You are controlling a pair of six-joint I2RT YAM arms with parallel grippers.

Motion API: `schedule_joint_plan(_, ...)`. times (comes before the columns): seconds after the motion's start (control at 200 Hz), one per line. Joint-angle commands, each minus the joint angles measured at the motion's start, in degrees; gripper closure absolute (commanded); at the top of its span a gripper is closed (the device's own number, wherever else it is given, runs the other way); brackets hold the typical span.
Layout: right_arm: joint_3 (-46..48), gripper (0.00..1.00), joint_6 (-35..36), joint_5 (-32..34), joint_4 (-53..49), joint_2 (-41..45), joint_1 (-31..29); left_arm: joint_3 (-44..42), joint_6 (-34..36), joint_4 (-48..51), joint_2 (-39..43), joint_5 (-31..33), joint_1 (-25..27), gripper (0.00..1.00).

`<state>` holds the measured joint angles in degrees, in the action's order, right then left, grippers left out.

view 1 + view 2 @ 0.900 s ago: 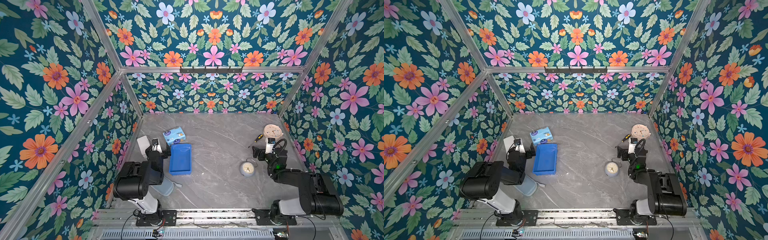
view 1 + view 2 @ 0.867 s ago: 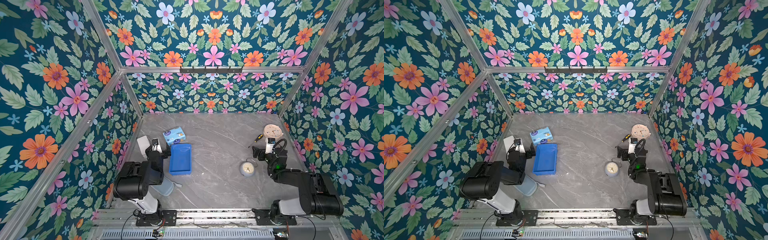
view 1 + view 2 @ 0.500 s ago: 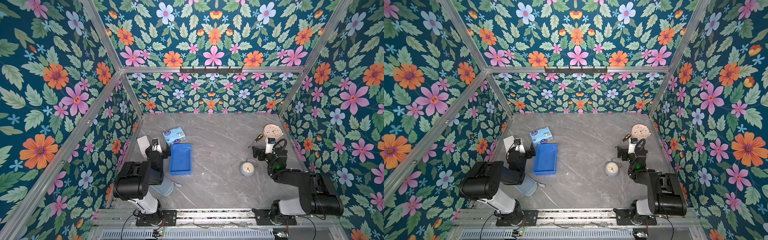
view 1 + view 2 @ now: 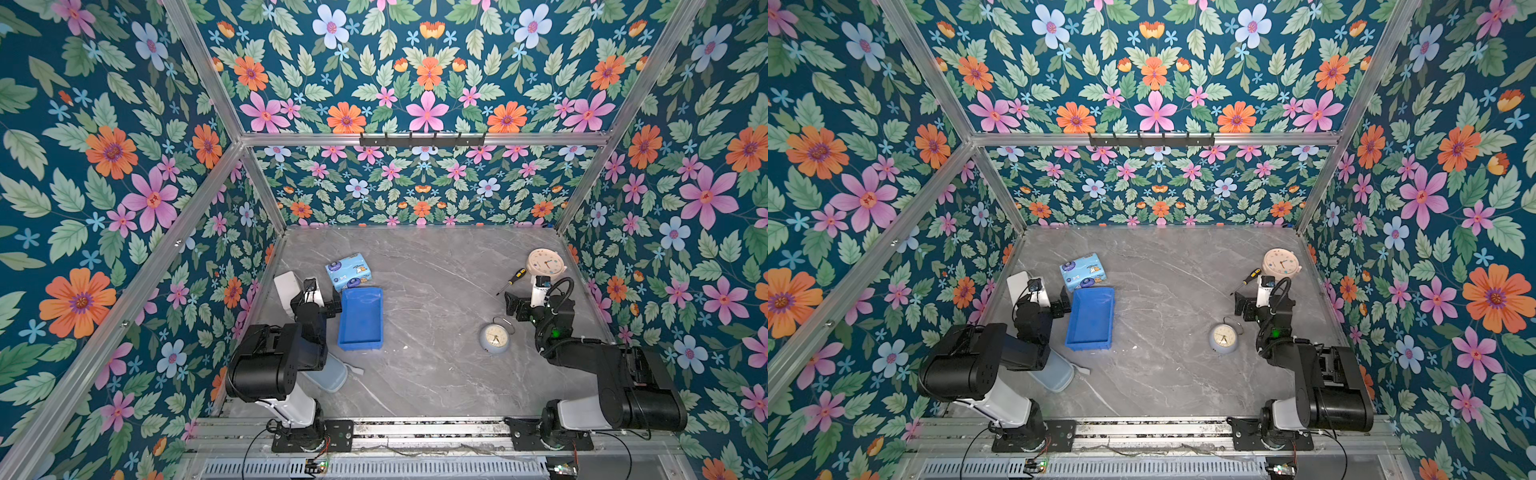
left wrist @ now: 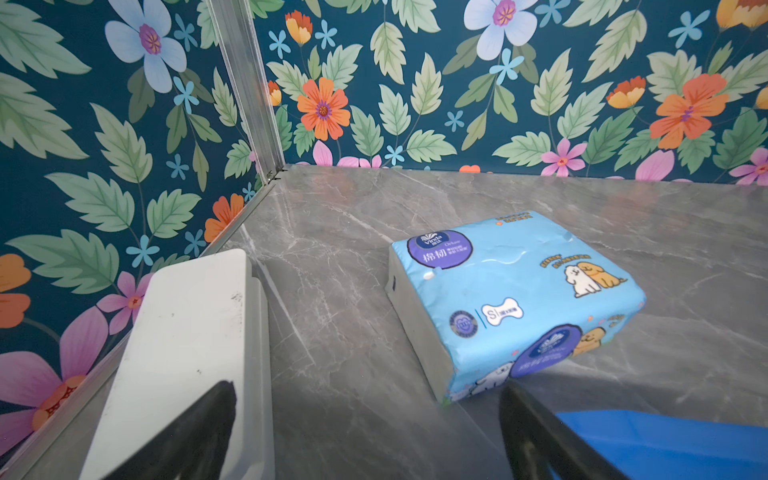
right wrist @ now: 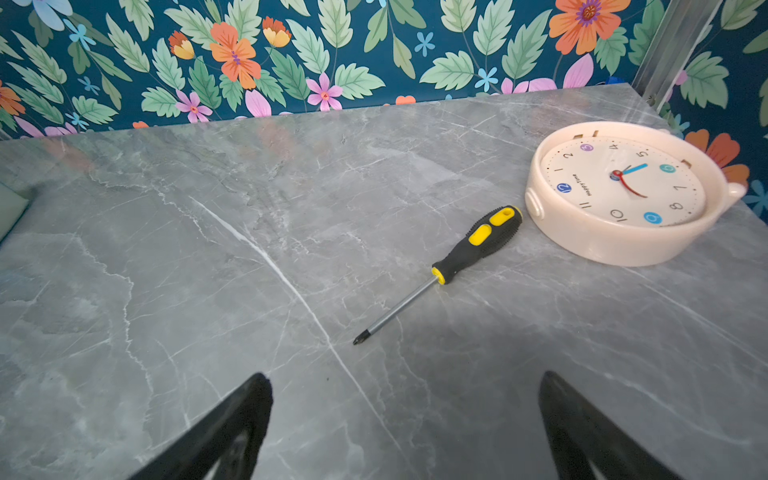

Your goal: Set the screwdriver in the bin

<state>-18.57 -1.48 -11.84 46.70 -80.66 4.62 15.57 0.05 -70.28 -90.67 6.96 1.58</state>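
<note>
Yellow-and-black screwdriver (image 4: pixel 512 280) lying flat on the grey marble table (image 4: pixel 436 374), well apart from the bin (image 4: pixel 360 318).

You have both grippers spread wide and holding nothing. Your left gripper (image 5: pixel 368 388) hangs just beside the bin's (image 5: pixel 665 440) left wall, near its far end. Your right gripper (image 6: pixel 405 377) sits well to the bin's right, low over bare table, with the screwdriver (image 6: pixel 437 275) ahead of its fingers and clear of them. In both top views the screwdriver lies far right of the bin (image 4: pixel 1090 318) and level with its far end, its tip slanting toward the bin's side. A cream clock (image 4: pixel 545 262) is farther right, just past the handle. The bin is empty. A tissue pack (image 4: pixel 348 272) lies just beyond its far wall, and a white box (image 4: pixel 286 286) sits to its left.
</note>
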Motion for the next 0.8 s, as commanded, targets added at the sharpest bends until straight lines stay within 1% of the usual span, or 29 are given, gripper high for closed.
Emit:
schedule_joint_plan(0.0,-1.4,0.01,0.0,0.3,-3.3,2.0,-0.1,0.2,0.3,2.0,4.2,0.5,0.3,0.0)
schedule_joint_plan(0.21,-4.0,0.01,0.2,-0.7,-12.9,8.8,-0.1,1.4,1.8,12.2,16.3,-1.0,1.4,0.0)
schedule_joint_plan(0.31,-6.6,0.01,0.7,-0.4,-20.0,12.6,-0.1,4.3,2.9,19.4,20.5,-4.3,2.6,0.0)
schedule_joint_plan(0.385,-9.1,0.01,1.5,-0.3,-26.0,15.1,-0.1,6.2,3.5,23.1,22.4,-6.0,4.4,0.0)
schedule_joint_plan(0.46,-11.4,0.01,1.3,-0.4,-30.5,17.1,-0.1,7.9,4.2,25.8,23.5,-6.2,7.7,0.0)
schedule_joint_plan(0.54,-13.6,0.01,-0.3,0.5,-34.2,18.6,-0.1,9.9,7.4,28.5,23.5,-5.4,13.7,0.0)
schedule_joint_plan(0.6,-15.5,0.01,-3.8,3.1,-37.2,19.2,-0.1,11.2,8.0,29.4,22.9,-5.0,17.9,0.0)
schedule_joint_plan(0.71,-19.5,0.01,-10.6,7.8,-42.8,19.2,-0.1,13.5,6.5,29.5,20.7,-5.9,24.0,0.0)
schedule_joint_plan(0.795,-23.7,0.01,-11.5,8.4,-48.9,17.8,-0.1,15.8,6.5,29.5,18.3,-5.8,29.3,0.0)
